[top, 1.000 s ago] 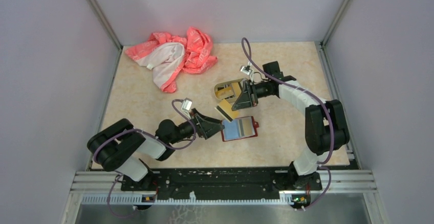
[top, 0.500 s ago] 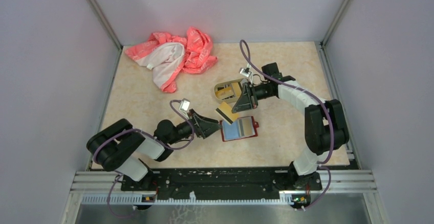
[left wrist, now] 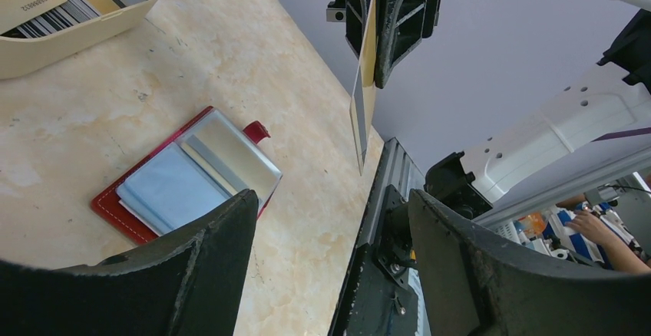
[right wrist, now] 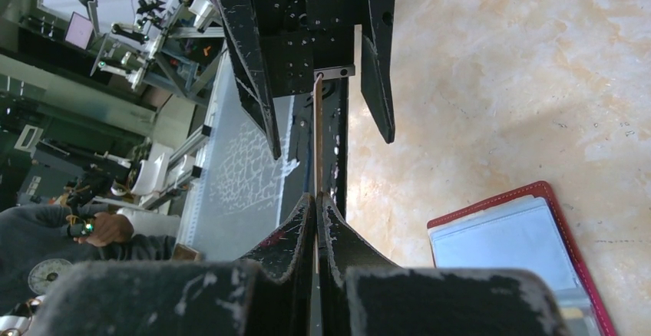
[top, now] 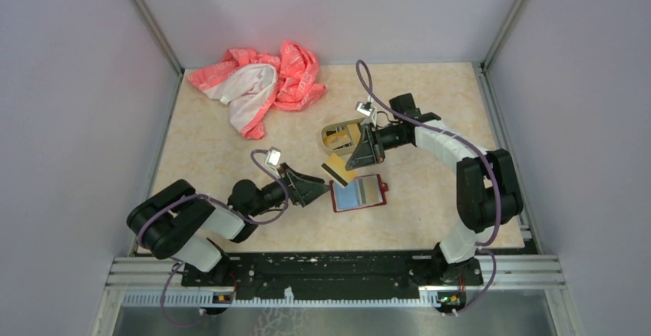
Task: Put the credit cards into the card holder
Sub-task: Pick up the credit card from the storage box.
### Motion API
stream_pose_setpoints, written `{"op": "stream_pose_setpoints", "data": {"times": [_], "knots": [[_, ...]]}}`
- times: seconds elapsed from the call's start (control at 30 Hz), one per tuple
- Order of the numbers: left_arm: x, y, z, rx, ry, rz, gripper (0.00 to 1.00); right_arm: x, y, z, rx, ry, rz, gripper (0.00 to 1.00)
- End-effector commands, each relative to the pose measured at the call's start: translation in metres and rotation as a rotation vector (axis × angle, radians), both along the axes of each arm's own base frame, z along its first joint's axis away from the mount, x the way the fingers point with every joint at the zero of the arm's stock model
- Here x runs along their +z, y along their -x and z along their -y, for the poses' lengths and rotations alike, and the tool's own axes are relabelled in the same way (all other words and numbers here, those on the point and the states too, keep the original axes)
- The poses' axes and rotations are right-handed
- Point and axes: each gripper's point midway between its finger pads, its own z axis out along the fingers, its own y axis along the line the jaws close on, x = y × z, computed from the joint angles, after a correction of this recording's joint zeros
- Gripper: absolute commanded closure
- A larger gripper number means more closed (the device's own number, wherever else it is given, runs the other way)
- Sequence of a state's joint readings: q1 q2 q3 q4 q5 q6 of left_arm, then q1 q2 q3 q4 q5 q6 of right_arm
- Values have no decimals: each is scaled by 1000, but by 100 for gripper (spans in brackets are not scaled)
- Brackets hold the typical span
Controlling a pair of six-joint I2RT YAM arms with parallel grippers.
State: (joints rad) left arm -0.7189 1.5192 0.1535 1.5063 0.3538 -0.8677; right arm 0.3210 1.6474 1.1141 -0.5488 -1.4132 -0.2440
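Holding a gold card (top: 336,172) edge-on, my right gripper (top: 351,163) stays pressed together on it just above the far-left corner of the card holder (top: 359,194), which lies open and flat on the surface (top: 430,106) with its pale pockets up and has not shifted in the past second. What has changed is small. My left gripper (top: 321,189) has eased back a little from the holder's left edge and its jaws have narrowed slightly, though they remain spread and hold nothing. Meanwhile the right arm has nudged the card a touch toward it. From the left wrist the card (left wrist: 361,98) hangs from the right gripper (left wrist: 384,21) straight ahead of the gap between my fingers (left wrist: 192,275), with the holder (left wrist: 184,182) below and to one side. From the right wrist the card's free end (right wrist: 317,136) points into the open left gripper (right wrist: 315,83), and I cannot tell whether it touches. I read this as the two arms lining up for a handover or regrasp, not an insertion. The card is still in the air and no pocket has received it. The remaining cards (left wrist: 46,2) wait in the tan tray (top: 332,130) behind, and the pink cloth (top: 261,83) lies well apart.
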Motion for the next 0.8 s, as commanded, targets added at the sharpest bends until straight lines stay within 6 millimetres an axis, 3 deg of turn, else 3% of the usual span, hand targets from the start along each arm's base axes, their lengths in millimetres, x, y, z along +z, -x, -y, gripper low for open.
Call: {"op": "stream_pose_setpoints", "data": {"times": [0.0, 0.3, 0.4, 0.5, 0.57, 0.6, 0.7, 0.77], "knots": [[66, 10, -9, -9, 191, 224, 22, 13, -3, -6, 25, -35, 70, 100], [78, 2, -2, -19, 212, 254, 25, 6, 3, -13, 48, -15, 69, 100], [84, -1, 0, -25, 220, 269, 32, 2, 6, -15, 60, 2, 69, 100], [87, -3, 1, -44, 225, 274, 53, 0, 8, -18, 72, 17, 81, 100], [87, -3, 2, -65, 223, 270, 79, -1, 8, -18, 75, 23, 87, 100], [86, -2, 3, -76, 219, 267, 96, -1, 8, -18, 77, 22, 90, 100], [82, 0, 2, -94, 208, 265, 100, -1, 9, -18, 75, 27, 95, 100], [79, 2, 0, -100, 196, 270, 100, -3, 7, -17, 70, 40, 109, 83]]}}
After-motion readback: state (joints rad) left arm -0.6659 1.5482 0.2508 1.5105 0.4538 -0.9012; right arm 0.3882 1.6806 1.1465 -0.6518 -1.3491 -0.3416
